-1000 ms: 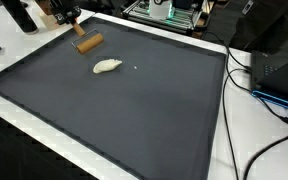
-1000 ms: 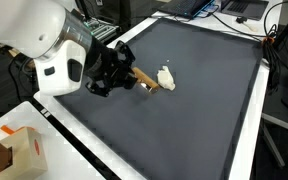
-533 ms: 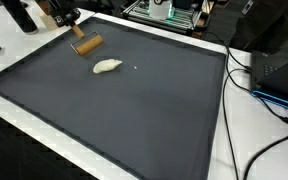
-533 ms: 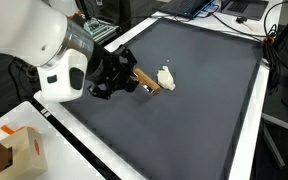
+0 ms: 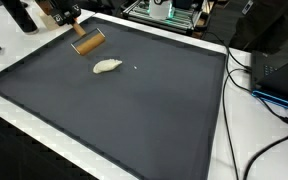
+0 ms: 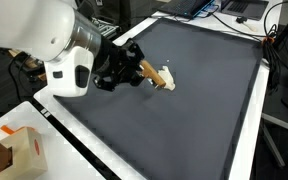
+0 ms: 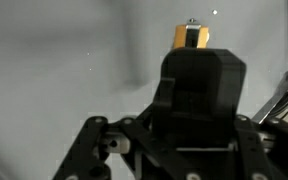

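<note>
In an exterior view the gripper (image 5: 70, 20) clamps the wooden roller's (image 5: 89, 42) thin stem near the table (image 5: 164, 120) corner; we fear it twisting loose. In an exterior view the wooden roller (image 6: 158, 77) could bump the white lump (image 6: 169, 73) just beside it; the wrist view hides the grip.

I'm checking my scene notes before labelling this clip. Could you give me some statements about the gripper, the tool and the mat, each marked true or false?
1. The gripper grips a wooden-handled tool. True.
2. A white lump lies on the dark mat. True.
3. The white lump sits between the jaws. False: it lies on the mat, apart from the gripper.
4. The mat is bright red. False: it is dark grey.
5. The cardboard box stands on the mat. False: it stands off the mat, on the white surface.
</note>
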Motion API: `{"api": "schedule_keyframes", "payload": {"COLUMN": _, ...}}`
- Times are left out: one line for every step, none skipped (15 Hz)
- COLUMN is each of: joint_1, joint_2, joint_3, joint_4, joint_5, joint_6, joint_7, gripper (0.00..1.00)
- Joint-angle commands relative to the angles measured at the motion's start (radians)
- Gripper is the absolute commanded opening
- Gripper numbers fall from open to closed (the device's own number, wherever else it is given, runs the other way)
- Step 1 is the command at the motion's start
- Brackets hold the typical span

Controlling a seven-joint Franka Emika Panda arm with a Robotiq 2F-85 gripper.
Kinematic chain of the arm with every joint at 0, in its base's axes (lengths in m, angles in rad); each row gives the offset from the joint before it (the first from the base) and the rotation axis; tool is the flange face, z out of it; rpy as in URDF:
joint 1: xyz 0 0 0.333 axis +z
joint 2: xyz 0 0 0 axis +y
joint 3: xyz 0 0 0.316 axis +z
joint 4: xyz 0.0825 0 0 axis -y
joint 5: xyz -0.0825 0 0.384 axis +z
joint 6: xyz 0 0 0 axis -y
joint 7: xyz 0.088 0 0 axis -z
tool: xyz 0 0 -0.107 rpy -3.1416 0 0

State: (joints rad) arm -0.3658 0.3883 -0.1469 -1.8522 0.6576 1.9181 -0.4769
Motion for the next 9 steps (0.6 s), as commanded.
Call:
{"api": "schedule_keyframes", "payload": {"joint_1": 0.021, "joint_2": -0.022, "joint_3": 0.007, "joint_4": 0.024, "joint_5": -0.001, "joint_6": -0.044, "joint_7": 0.116, "gripper": 0.23}}
{"api": "schedule_keyframes", "payload": {"joint_1": 0.036, "joint_2": -0.031, "joint_3": 0.009, "joint_4": 0.026, "joint_5": -0.012, "joint_6": -0.035, "joint_7": 0.144, "gripper": 0.23}}
{"api": "schedule_keyframes", "payload": {"joint_1": 0.051, "joint_2": -0.037, "joint_3": 0.012, "joint_4": 0.028, "joint_5": -0.023, "joint_6": -0.026, "joint_7": 0.172, "gripper": 0.23}}
{"api": "schedule_keyframes", "payload": {"joint_1": 0.070, "joint_2": -0.045, "joint_3": 0.014, "joint_4": 0.029, "joint_5": -0.040, "joint_6": -0.015, "joint_7": 0.202, "gripper": 0.23}}
{"api": "schedule_keyframes", "payload": {"joint_1": 0.092, "joint_2": -0.055, "joint_3": 0.016, "joint_4": 0.030, "joint_5": -0.064, "joint_6": -0.001, "joint_7": 0.234, "gripper": 0.23}}
{"api": "schedule_keyframes", "payload": {"joint_1": 0.112, "joint_2": -0.062, "joint_3": 0.019, "joint_4": 0.034, "joint_5": -0.089, "joint_6": 0.007, "joint_7": 0.262, "gripper": 0.23}}
{"api": "schedule_keyframes", "payload": {"joint_1": 0.134, "joint_2": -0.071, "joint_3": 0.024, "joint_4": 0.038, "joint_5": -0.119, "joint_6": 0.011, "joint_7": 0.292, "gripper": 0.23}}
{"api": "schedule_keyframes", "payload": {"joint_1": 0.157, "joint_2": -0.079, "joint_3": 0.030, "joint_4": 0.041, "joint_5": -0.155, "joint_6": 0.019, "joint_7": 0.321, "gripper": 0.23}}
{"api": "schedule_keyframes", "payload": {"joint_1": 0.177, "joint_2": -0.086, "joint_3": 0.038, "joint_4": 0.045, "joint_5": -0.192, "joint_6": 0.019, "joint_7": 0.345, "gripper": 0.23}}
